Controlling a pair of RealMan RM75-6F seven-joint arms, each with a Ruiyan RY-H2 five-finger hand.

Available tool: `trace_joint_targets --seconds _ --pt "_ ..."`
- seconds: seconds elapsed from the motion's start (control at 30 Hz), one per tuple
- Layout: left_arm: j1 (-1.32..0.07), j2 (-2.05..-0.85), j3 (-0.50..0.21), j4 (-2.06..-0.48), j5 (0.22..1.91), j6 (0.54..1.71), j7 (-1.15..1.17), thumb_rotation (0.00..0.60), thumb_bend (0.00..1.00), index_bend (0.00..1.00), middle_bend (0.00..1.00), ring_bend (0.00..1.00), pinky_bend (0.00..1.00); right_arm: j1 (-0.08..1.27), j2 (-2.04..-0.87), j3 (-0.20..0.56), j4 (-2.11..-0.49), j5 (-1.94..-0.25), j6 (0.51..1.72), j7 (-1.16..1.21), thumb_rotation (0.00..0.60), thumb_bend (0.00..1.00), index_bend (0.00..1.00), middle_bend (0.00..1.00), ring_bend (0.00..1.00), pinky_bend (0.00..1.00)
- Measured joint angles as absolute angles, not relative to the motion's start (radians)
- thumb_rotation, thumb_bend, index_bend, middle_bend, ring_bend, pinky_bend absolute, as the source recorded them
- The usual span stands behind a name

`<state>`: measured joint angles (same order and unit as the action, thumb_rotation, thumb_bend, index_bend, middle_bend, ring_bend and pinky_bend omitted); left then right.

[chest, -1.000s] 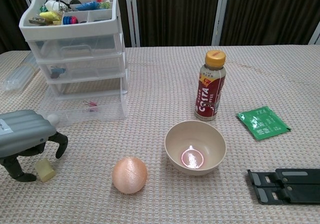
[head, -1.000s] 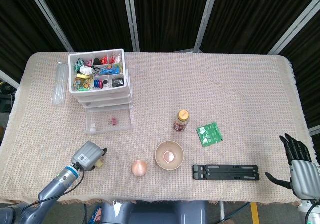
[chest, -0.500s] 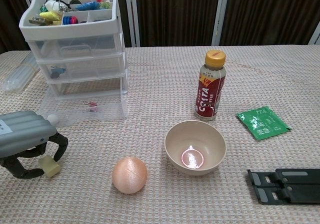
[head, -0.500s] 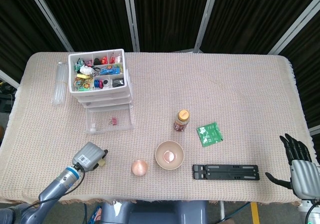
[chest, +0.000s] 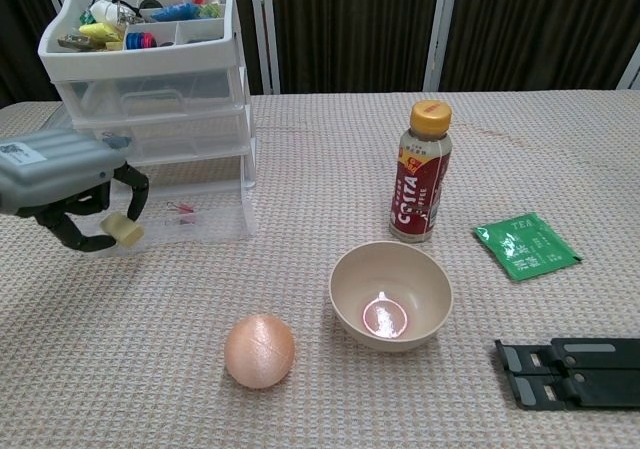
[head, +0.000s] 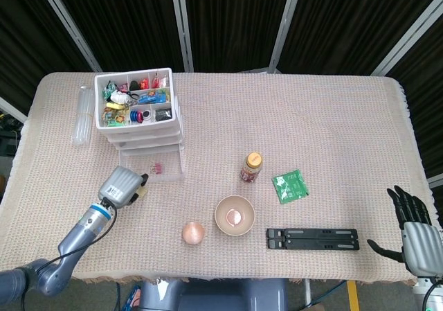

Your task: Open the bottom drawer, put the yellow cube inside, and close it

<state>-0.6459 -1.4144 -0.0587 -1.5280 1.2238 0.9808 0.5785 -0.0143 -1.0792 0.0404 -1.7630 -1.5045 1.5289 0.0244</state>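
My left hand (head: pixel 121 185) (chest: pixel 62 184) holds the pale yellow cube (chest: pixel 126 230) (head: pixel 138 194) between its fingertips, raised off the cloth just in front of the open bottom drawer (head: pixel 160 165) (chest: pixel 190 219). That drawer is pulled out from the white three-drawer unit (head: pixel 142 127) (chest: pixel 160 109) and holds a small pink clip (chest: pixel 181 208). My right hand (head: pixel 415 228) rests open at the table's near right corner, seen only in the head view.
An orange ball (chest: pixel 259 351), a beige bowl (chest: pixel 391 294), a Costa bottle (chest: pixel 419 172), a green tea packet (chest: pixel 526 245) and a black folding stand (chest: pixel 570 372) lie on the cloth. A clear tube (head: pixel 82 119) lies left of the drawer unit.
My left hand has closed on the yellow cube, lifted it from the cloth and carried it up toward the front of the open drawer. The right hand has not moved.
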Motion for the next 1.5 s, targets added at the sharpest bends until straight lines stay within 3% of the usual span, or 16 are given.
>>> trace_joint_targets --seconds 0.1,0.23,0.33,0.53,0.7,0.77,0.83,0.97,1.0,1.23,1.5 --pt "-0.682 -1.453 -0.108 -1.461 1.178 0.964 0.592 0.6 0.59 0.58 0.99 0.91 0.76 -0.014 -1.078 0.041 -1.762 -1.502 1.528 0.025 0.6 0.0 0.05 0.0 0.0 0.0" --pt "-0.72 -1.507 -0.165 -1.392 1.117 0.96 0.613 0.6 0.37 0.35 0.97 0.89 0.75 -0.014 -1.077 0.041 -1.761 -1.501 1.527 0.029 0.6 0.0 0.05 0.0 0.0 0.0" --pt "-0.73 -1.524 -0.174 -1.371 1.087 0.965 0.648 0.6 0.27 0.26 0.96 0.89 0.75 -0.015 -1.076 0.041 -1.761 -1.502 1.528 0.032 0.6 0.0 0.05 0.0 0.0 0.0" --pt "-0.71 -1.512 -0.144 -1.388 1.079 0.992 0.664 0.6 0.23 0.16 0.93 0.86 0.73 -0.015 -1.075 0.04 -1.762 -1.505 1.529 0.033 0.6 0.0 0.05 0.0 0.0 0.0" --pt "-0.673 -1.478 -0.094 -1.419 1.137 1.03 0.65 0.6 0.35 0.23 0.67 0.63 0.59 -0.016 -1.076 0.04 -1.763 -1.503 1.529 0.028 0.6 0.0 0.05 0.0 0.0 0.0" --pt "-0.658 -1.464 -0.073 -1.433 1.173 1.049 0.636 0.6 0.47 0.31 0.52 0.5 0.51 -0.016 -1.077 0.04 -1.764 -1.503 1.529 0.026 0.6 0.0 0.05 0.0 0.0 0.0" --pt "-0.643 -1.447 -0.044 -1.445 1.231 1.073 0.619 0.6 0.6 0.35 0.44 0.43 0.45 -0.015 -1.077 0.04 -1.764 -1.503 1.528 0.025 0.6 0.0 0.05 0.0 0.0 0.0" --pt "-0.621 -1.415 0.026 -1.441 1.395 1.133 0.591 0.6 0.94 0.36 0.34 0.32 0.34 -0.015 -1.078 0.04 -1.766 -1.504 1.528 0.023 0.6 0.0 0.05 0.0 0.0 0.0" --pt "-0.617 -1.407 0.05 -1.429 1.459 1.156 0.583 0.6 0.98 0.37 0.32 0.3 0.33 -0.015 -1.079 0.04 -1.767 -1.504 1.528 0.022 0.6 0.0 0.05 0.0 0.0 0.0" --pt "-0.617 -1.359 0.193 -1.297 1.812 1.25 0.553 0.6 1.0 0.37 0.19 0.11 0.22 -0.016 -1.079 0.04 -1.769 -1.501 1.528 0.021 0.6 0.0 0.05 0.0 0.0 0.0" --pt "-0.675 -1.328 0.252 -1.252 1.915 1.162 0.587 0.6 1.0 0.35 0.16 0.08 0.2 -0.016 -1.077 0.041 -1.769 -1.5 1.527 0.024 0.6 0.0 0.05 0.0 0.0 0.0"
